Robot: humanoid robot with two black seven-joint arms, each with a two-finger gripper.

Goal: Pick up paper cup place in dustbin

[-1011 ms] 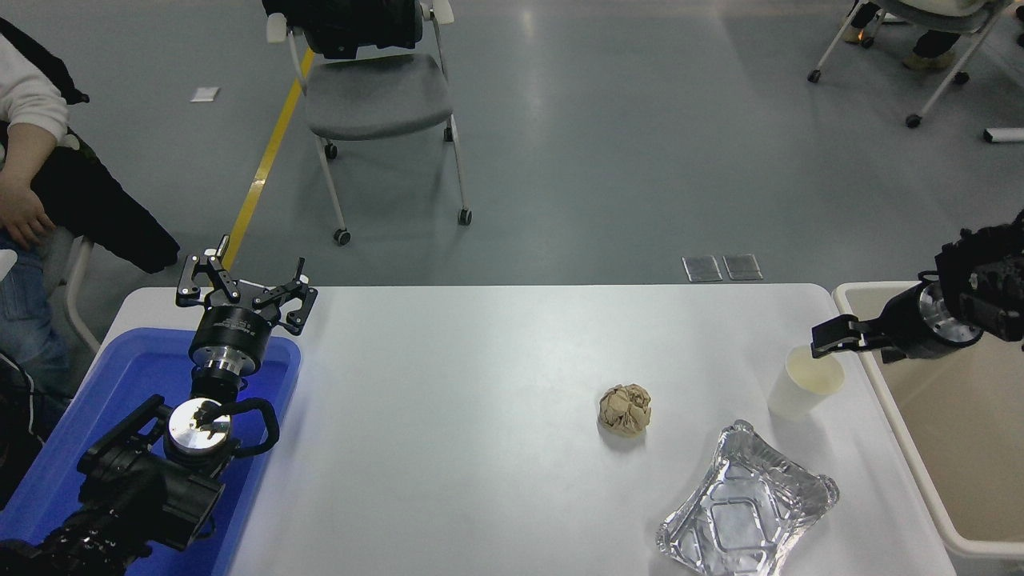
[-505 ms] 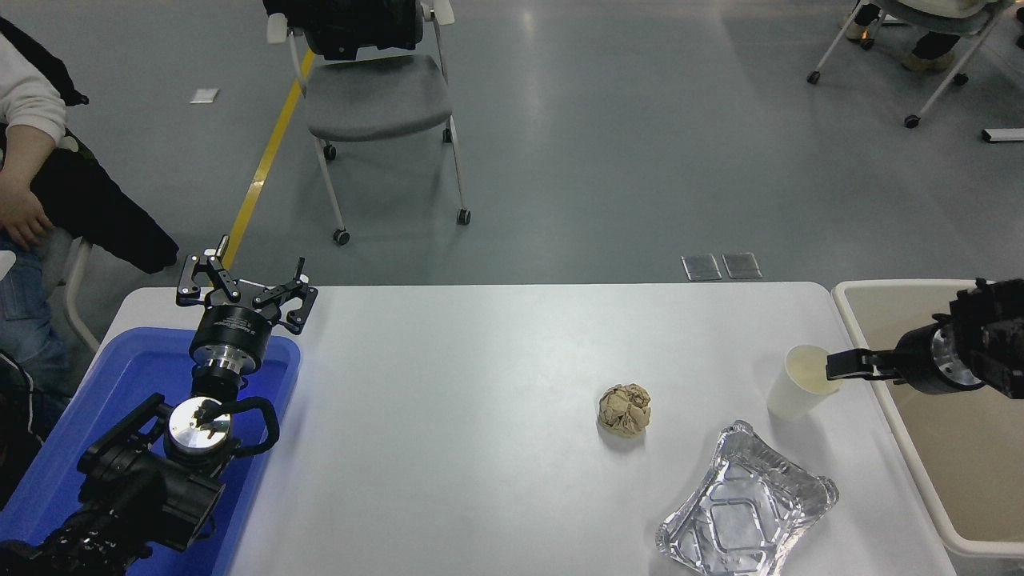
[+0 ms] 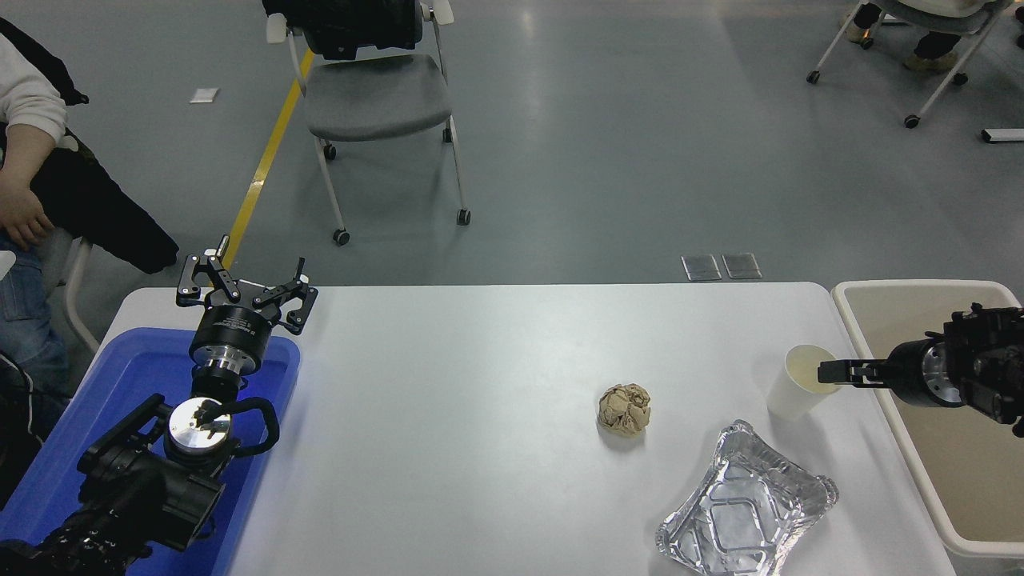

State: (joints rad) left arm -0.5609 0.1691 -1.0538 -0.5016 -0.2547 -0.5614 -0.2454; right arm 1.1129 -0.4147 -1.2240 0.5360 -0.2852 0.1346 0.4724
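Note:
The paper cup (image 3: 794, 384) stands upright on the white table (image 3: 480, 400) near its right edge, cream inside showing. My right gripper (image 3: 829, 373) comes down steeply from the right, seen edge-on, and its tip reaches over the cup's right rim into the mouth. I cannot tell whether it grips the rim. The beige dustbin (image 3: 860, 336) stands just right of the table, under my right wrist. My left gripper (image 3: 246, 282) is parked open and empty over the blue tray (image 3: 120, 376) at the lower left.
A crumpled brown paper ball (image 3: 625, 409) lies left of the cup. A crinkled silver foil tray (image 3: 746, 510) lies in front of it. A person sits at the far left (image 3: 32, 160). Office chairs (image 3: 376, 96) stand beyond the table.
My right gripper has come down from above the cup's far rim to rim height and turned edge-on. The cup has not moved. The left arm has not moved.

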